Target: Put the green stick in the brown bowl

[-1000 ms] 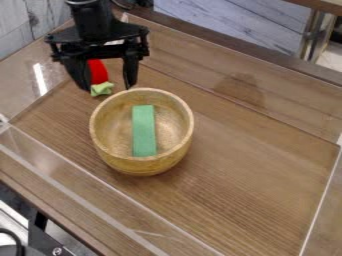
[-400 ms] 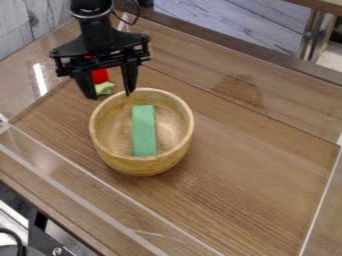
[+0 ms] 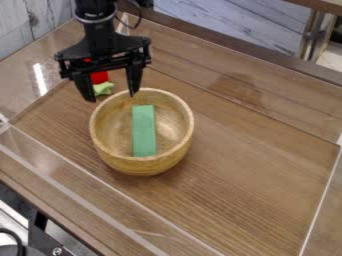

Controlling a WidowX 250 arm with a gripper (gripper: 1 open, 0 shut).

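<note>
The green stick [image 3: 143, 130] lies flat inside the brown bowl [image 3: 110, 148], reaching nearly from the far wall to the near wall. The bowl stands on the wooden table, left of centre. My gripper [image 3: 106, 83] hangs open above the bowl's far left rim, its two black fingers spread wide with nothing between them. It touches neither stick nor bowl.
A red strawberry-like toy with a pale-green stub [image 3: 102, 86] lies on the table behind the bowl, partly hidden by the gripper. Clear plastic walls [image 3: 187, 225] line the table's front and left edges. A grey plank wall runs along the back.
The gripper has shifted a little to the right and toward the bowl's far rim, staying open. The stick and bowl have not moved.
</note>
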